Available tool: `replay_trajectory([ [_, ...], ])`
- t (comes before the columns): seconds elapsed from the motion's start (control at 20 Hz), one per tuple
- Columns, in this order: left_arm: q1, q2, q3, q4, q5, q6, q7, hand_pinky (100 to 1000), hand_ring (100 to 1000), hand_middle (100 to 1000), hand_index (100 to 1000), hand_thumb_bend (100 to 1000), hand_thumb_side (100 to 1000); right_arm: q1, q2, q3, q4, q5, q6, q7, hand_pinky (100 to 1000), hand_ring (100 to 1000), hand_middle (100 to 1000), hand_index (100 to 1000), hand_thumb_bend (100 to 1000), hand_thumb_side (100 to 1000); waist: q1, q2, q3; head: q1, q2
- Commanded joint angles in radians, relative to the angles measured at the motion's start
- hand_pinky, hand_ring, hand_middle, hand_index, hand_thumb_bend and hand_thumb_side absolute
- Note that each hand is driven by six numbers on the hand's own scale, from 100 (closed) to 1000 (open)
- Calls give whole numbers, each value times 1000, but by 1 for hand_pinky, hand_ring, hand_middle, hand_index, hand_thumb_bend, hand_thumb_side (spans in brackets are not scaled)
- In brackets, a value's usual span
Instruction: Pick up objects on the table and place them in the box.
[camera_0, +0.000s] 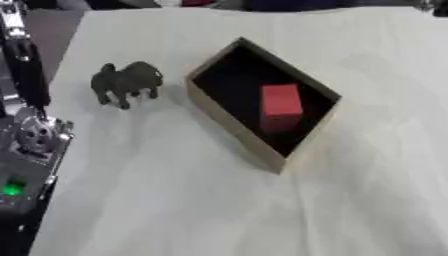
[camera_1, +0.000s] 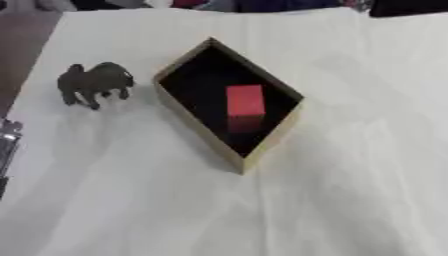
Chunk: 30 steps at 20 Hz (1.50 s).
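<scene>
Standing on the white table, a dark animal figure sits just left of the box, apart from it. A red block stands inside. Only the left hand shows, on the left arm along the left edge.

Cut off by the left edge of the left eye view: a black and silver arm, with its hand showing. Blurred beyond telling: the toy animal, dark, four-legged, kind unclear. Cropped at the top edge: dark shapes beyond the bench. In plain view behind the near wall of the box: the red block's base.
</scene>
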Motion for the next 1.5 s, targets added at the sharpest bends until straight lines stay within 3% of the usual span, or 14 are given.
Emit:
replay_trajectory([
  [0.05, -37, 119, -4, -18, -72, 81, -64, 602, 672, 659, 874, 177, 961, -1, -31, -28, -48, -108, 12, -79, 988, 912, 767, 856, 103, 641, 2, -25, 1, 3, 13],
  [0.2, -61, 197, -14, -18, -136, 164, -150, 623, 689, 672, 881, 180, 947, 12, -32, -30, -67, -224, 14, -150, 989, 906, 765, 850, 100, 680, 4, -26, 2, 4, 19],
  [0.4, -88, 293, -37, -18, -197, 241, -274, 670, 725, 699, 890, 209, 919, 20, -34, -29, -79, -307, 15, -203, 993, 902, 760, 842, 100, 693, 8, -29, 3, 8, 26],
  [0.8, -163, 440, -93, -18, -290, 327, -626, 755, 787, 754, 905, 301, 878, 28, -33, -28, -88, -322, 29, -238, 995, 901, 761, 840, 100, 713, 12, -34, 6, 5, 24],
  [1.1, -253, 470, -138, -5, -309, 372, -924, 810, 828, 785, 931, 430, 879, 28, -26, -25, -88, -308, 37, -238, 996, 901, 762, 839, 100, 722, 12, -39, 4, 3, 17],
  [1.15, -270, 471, -148, 9, -316, 370, -967, 833, 843, 798, 942, 508, 875, 29, -24, -25, -88, -306, 39, -238, 996, 901, 762, 840, 100, 721, 12, -41, 4, 4, 17],
  [1.35, -335, 454, -182, 94, -359, 341, -1113, 869, 870, 822, 963, 683, 864, 29, -20, -24, -89, -301, 41, -241, 996, 901, 762, 841, 100, 719, 12, -44, 3, 4, 18],
  [1.5, -373, 434, -196, 154, -394, 323, -1207, 882, 878, 827, 968, 734, 826, 29, -18, -23, -88, -297, 43, -241, 996, 900, 761, 840, 100, 720, 12, -44, 3, 3, 17],
])
